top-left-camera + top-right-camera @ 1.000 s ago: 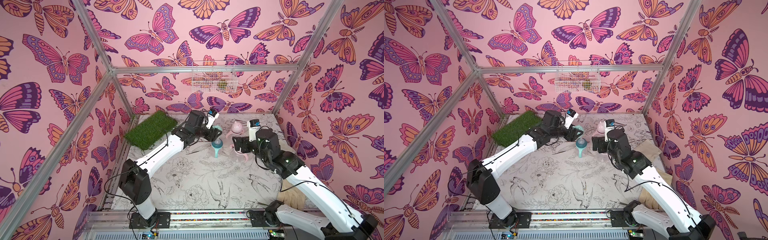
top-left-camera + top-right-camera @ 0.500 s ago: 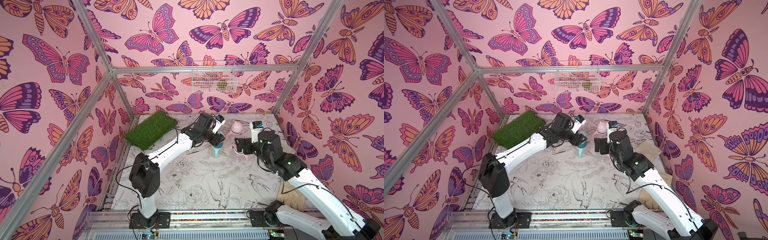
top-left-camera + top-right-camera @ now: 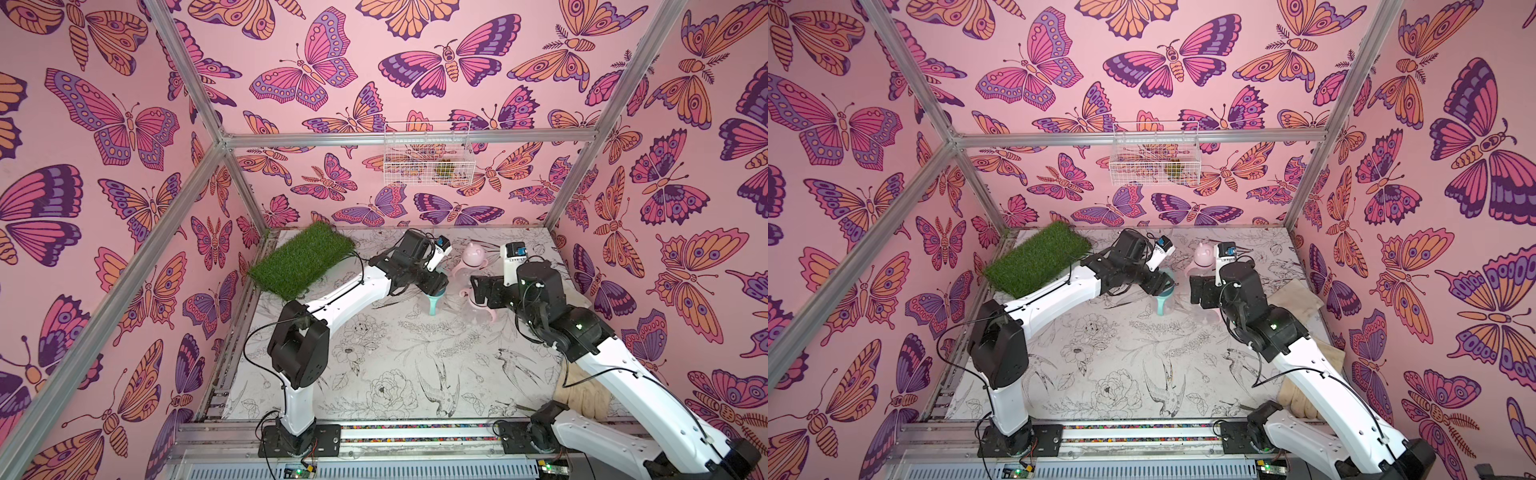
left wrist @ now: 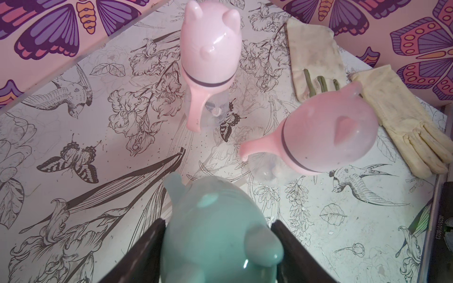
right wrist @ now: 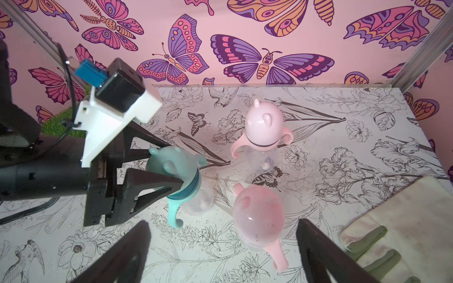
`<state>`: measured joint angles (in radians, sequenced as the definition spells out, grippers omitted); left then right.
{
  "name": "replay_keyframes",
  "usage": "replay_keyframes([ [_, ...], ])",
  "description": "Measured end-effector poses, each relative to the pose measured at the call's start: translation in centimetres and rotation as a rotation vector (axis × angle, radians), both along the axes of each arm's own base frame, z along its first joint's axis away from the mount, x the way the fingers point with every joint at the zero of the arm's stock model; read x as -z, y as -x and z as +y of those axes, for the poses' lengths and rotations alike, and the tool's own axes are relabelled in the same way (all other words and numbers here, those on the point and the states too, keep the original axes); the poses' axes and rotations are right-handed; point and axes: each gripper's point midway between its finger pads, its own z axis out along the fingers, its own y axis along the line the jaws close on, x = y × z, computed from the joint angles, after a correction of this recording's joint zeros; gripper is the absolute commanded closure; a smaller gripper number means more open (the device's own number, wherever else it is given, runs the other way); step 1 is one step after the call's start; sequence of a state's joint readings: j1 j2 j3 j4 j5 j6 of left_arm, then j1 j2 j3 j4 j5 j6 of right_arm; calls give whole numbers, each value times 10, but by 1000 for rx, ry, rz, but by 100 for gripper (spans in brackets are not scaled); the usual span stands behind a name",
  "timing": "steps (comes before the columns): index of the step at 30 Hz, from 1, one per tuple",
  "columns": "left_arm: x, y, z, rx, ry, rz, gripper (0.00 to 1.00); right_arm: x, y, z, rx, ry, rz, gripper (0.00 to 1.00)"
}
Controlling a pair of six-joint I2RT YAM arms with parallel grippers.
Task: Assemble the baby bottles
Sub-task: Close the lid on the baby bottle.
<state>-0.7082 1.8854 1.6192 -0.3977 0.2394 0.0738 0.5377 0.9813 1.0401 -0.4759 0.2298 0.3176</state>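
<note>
Three baby bottles stand at the back of the table. The teal baby bottle wears its eared teal cap. My left gripper is opening around that cap from the side. A pink-capped bottle stands behind, free. A second pink bottle stands nearer. My right gripper hangs open above it and partly hides it in both top views; neither finger touches it.
A green grass mat lies at the back left. Pale work gloves and a folded cloth lie along the right side. A white wire basket hangs on the back wall.
My left gripper has come down with the teal cap, which now sits on the teal bottle. The right arm has hardly moved.
</note>
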Motion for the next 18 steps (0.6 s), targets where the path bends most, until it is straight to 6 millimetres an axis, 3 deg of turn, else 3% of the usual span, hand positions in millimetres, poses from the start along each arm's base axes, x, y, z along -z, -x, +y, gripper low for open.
replay_keyframes([
  [9,8,-1,-1,6,-12,6,31,0,0,1,-4,-3,2,5],
  [18,13,-1,-2,15,-19,13,19,0,0,1,-4,-3,2,5],
])
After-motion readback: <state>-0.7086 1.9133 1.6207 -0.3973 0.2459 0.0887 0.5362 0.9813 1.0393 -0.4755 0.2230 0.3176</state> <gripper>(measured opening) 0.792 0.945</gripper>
